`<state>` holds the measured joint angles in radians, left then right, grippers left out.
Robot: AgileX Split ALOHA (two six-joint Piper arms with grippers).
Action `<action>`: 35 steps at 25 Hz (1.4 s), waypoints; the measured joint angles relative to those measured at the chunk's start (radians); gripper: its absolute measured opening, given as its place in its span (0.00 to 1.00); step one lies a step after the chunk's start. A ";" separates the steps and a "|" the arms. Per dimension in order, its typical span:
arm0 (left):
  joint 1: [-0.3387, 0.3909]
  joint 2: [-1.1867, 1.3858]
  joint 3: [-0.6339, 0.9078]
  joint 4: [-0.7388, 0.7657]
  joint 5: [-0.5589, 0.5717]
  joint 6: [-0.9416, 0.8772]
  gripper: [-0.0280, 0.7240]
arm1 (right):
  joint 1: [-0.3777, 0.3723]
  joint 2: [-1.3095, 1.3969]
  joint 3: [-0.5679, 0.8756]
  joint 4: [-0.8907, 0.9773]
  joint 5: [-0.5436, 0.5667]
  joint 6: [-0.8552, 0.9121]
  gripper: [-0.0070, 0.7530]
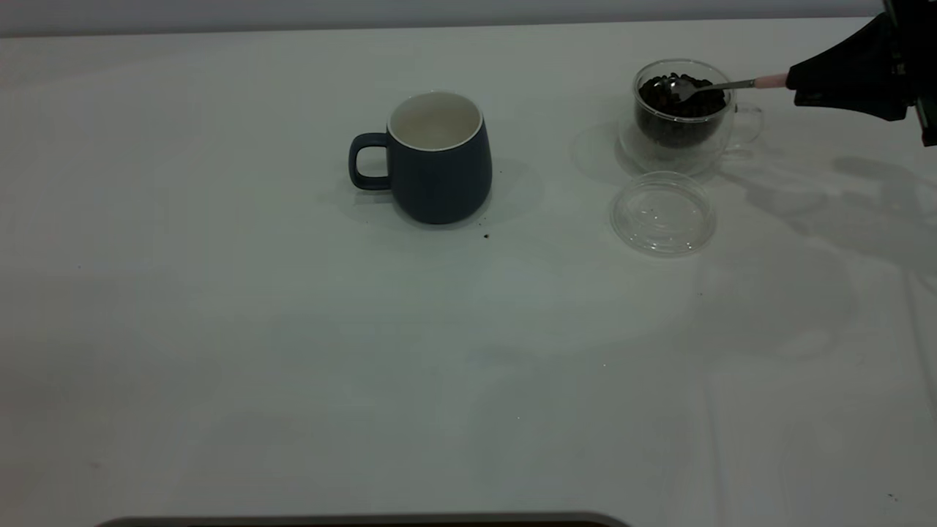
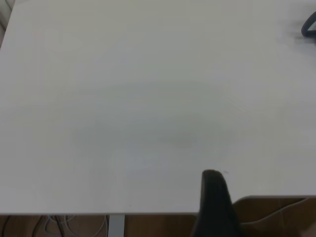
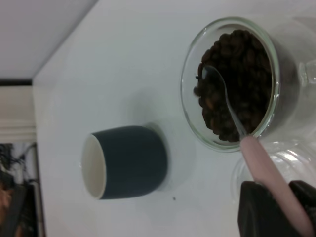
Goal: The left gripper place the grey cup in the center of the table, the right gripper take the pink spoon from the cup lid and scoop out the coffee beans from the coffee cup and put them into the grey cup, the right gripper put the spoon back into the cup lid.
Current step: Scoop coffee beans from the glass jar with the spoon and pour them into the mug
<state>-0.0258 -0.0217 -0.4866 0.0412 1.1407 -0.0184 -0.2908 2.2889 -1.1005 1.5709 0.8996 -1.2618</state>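
The grey cup (image 1: 439, 157) stands upright near the table's middle, handle to the left, and looks empty; it also shows in the right wrist view (image 3: 133, 160). The glass coffee cup (image 1: 721, 135) holds dark coffee beans (image 1: 677, 110) at the back right. My right gripper (image 1: 794, 86) is shut on the pink spoon's handle (image 1: 770, 81); the spoon's metal bowl (image 3: 212, 81) rests in the beans. The clear cup lid (image 1: 662, 212) lies empty in front of the coffee cup. My left gripper (image 2: 217, 202) hovers over the table's edge, away from the cups.
A stray coffee bean (image 1: 486, 236) lies on the white table (image 1: 219, 329) just in front of the grey cup. The grey cup's handle (image 2: 308, 24) shows at the far corner of the left wrist view.
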 joint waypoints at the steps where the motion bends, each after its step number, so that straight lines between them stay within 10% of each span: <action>1: 0.000 0.000 0.000 0.000 0.000 0.000 0.79 | -0.006 0.000 0.000 0.000 0.003 0.015 0.16; 35: 0.000 0.000 0.000 0.000 0.000 0.003 0.79 | -0.047 0.000 0.000 -0.088 -0.009 0.051 0.16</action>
<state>-0.0258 -0.0217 -0.4866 0.0412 1.1407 -0.0151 -0.3373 2.2889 -1.1005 1.4826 0.8910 -1.2109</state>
